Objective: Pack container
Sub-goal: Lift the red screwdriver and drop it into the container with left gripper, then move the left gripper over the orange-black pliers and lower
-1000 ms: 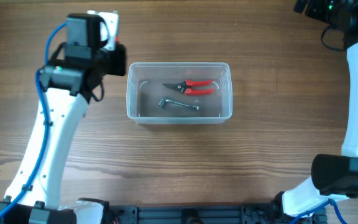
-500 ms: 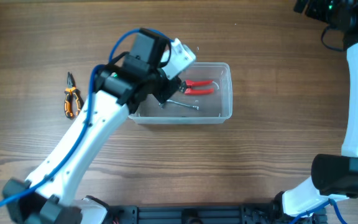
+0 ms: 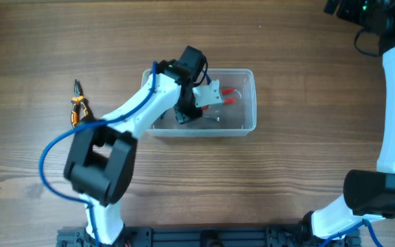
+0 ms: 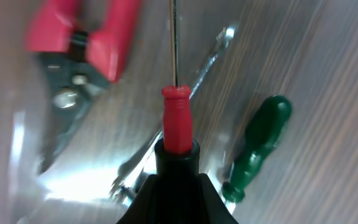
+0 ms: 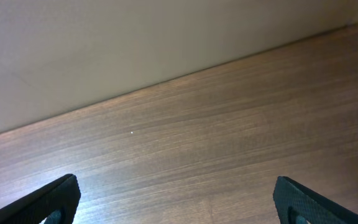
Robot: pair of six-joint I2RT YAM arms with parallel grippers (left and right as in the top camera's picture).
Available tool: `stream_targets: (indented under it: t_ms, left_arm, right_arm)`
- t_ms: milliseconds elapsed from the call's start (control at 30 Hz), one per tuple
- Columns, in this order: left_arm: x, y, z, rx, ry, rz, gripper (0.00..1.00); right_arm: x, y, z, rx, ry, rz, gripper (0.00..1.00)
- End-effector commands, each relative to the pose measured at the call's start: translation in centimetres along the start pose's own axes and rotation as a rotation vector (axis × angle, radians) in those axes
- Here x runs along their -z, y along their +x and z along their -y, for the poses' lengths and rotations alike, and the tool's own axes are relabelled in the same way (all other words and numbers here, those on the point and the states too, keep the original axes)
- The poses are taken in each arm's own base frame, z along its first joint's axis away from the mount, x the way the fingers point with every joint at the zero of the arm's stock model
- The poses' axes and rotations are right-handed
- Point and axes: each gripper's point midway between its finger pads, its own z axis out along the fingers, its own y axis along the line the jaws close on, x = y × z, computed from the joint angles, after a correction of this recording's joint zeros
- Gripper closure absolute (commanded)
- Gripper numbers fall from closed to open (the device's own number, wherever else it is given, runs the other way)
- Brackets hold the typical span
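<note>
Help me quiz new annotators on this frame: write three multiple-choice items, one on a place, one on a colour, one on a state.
1. Relative to the container, where do the orange-handled pliers lie?
A. Inside it
B. On the table outside it, on the left arm's side
C. Balanced on its rim

2. What colour is the handle of the screwdriver held in the left gripper?
A. Blue
B. Yellow
C. Black

3. What state is the right gripper in?
A. Open, holding nothing
B. Shut on a wrench
C. Shut on the container's rim

Answers:
1 B: the overhead view shows them on bare wood, apart from the container.
2 C: the left wrist view shows a black handle with a red collar clamped in that gripper.
3 A: the right wrist view shows it spread wide over bare table.
</note>
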Motion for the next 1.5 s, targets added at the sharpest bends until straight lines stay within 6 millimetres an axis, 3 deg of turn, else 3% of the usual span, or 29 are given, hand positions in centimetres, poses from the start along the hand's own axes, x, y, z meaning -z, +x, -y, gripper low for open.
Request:
stream_targets:
  t_ms: [0, 167, 300, 400, 467, 567, 733, 767, 833, 900, 933, 967, 1033, 1200, 1300, 1467]
  left_arm:
    - [-1.7, -0.4, 0.0, -0.063, 0.028, 0.004, 0.82]
    - [-1.9, -1.2, -0.8, -0.063, -0.002, 0.032, 0.63]
    - [-1.6, -1.2, -0.9, -0.017, -0.01, 0.033, 0.56]
    - [0.1, -1.7, -1.3, -0.011, -0.045, 0.061, 0.55]
    - [2.7, -2.7, -1.7, -0.02, -0.095, 0.111, 0.54]
    - [8.5, -4.5, -2.9, -0.03, -0.206, 0.215, 0.49]
    - [20.1, -5.7, -5.7, 0.114, -0.439, 0.446, 0.35]
    - [23.1, -4.9, -6.6, 0.194, -0.503, 0.507, 0.3]
    - [26.3, -2.8, -7.8, 0.34, -0.576, 0.557, 0.3]
    - [28.5, 1.3, -9.4, 0.587, -0.65, 0.565, 0.31]
    - [29.0, 3.8, -10.2, 0.723, -0.681, 0.55, 0.27]
    - [29.1, 5.6, -10.6, 0.819, -0.695, 0.535, 0.23]
    - [27.7, 12.6, -10.7, 1.124, -0.676, 0.415, 0.24]
    - [24.4, 21.1, -9.4, 1.419, -0.59, 0.198, 0.24]
    - [21.8, 23.6, -8.8, 1.512, -0.499, 0.097, 0.22]
    - [16.7, 25.0, -9.6, 1.543, -0.397, -0.04, 0.25]
  right_arm:
    - [-0.2, 0.0, 0.1, -0.017, 0.013, 0.001, 0.0]
    - [-0.2, 0.0, 0.1, -0.017, 0.013, 0.001, 0.0]
    - [-0.2, 0.0, 0.1, -0.017, 0.013, 0.001, 0.0]
    - [-0.2, 0.0, 0.1, -0.017, 0.013, 0.001, 0.0]
    - [-0.2, 0.0, 0.1, -0.017, 0.013, 0.001, 0.0]
    - [-0.2, 0.0, 0.1, -0.017, 0.013, 0.001, 0.0]
    - [-0.2, 0.0, 0.1, -0.017, 0.013, 0.001, 0.0]
    - [-0.2, 0.0, 0.1, -0.017, 0.013, 0.001, 0.0]
    - [-0.2, 0.0, 0.1, -0.018, 0.013, 0.001, 0.0]
    - [-0.2, 0.0, 0.1, -0.017, 0.013, 0.001, 0.0]
    - [-0.2, 0.0, 0.1, -0.017, 0.013, 0.001, 0.0]
    - [-0.2, 0.0, 0.1, -0.017, 0.013, 0.001, 0.0]
    - [-0.2, 0.0, 0.1, -0.017, 0.013, 0.001, 0.0]
    - [-0.2, 0.0, 0.1, -0.017, 0.013, 0.001, 0.0]
    - [-0.2, 0.0, 0.1, -0.017, 0.013, 0.001, 0.0]
    - [-0.2, 0.0, 0.1, -0.017, 0.013, 0.001, 0.0]
